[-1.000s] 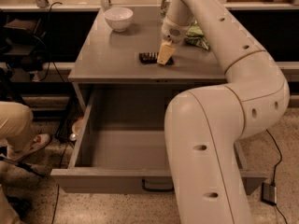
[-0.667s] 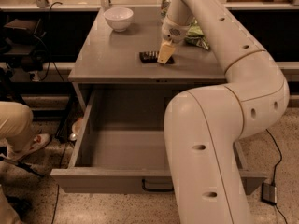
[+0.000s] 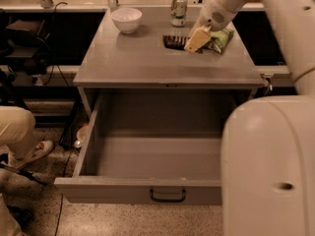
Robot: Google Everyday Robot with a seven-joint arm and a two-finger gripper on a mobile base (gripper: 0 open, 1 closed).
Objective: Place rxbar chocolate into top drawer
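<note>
The rxbar chocolate (image 3: 173, 42) is a small dark flat bar, held by its right end in my gripper (image 3: 196, 40) over the back right part of the table top. The gripper is shut on it, next to the green chip bag. The top drawer (image 3: 147, 188) is pulled wide open below the table's front edge. Its grey inside is bare, and a small dark handle (image 3: 168, 196) sits on its front panel. My white arm fills the right side of the view and hides the drawer's right end.
A white bowl (image 3: 126, 19) and a drink can (image 3: 178, 9) stand at the back of the grey table (image 3: 133, 65). A green chip bag (image 3: 220, 37) lies at the back right. A person's leg and shoe (image 3: 22, 139) are on the floor at the left.
The gripper has moved up and to the back right, and the dark bar has moved with it. The can behind it now shows.
</note>
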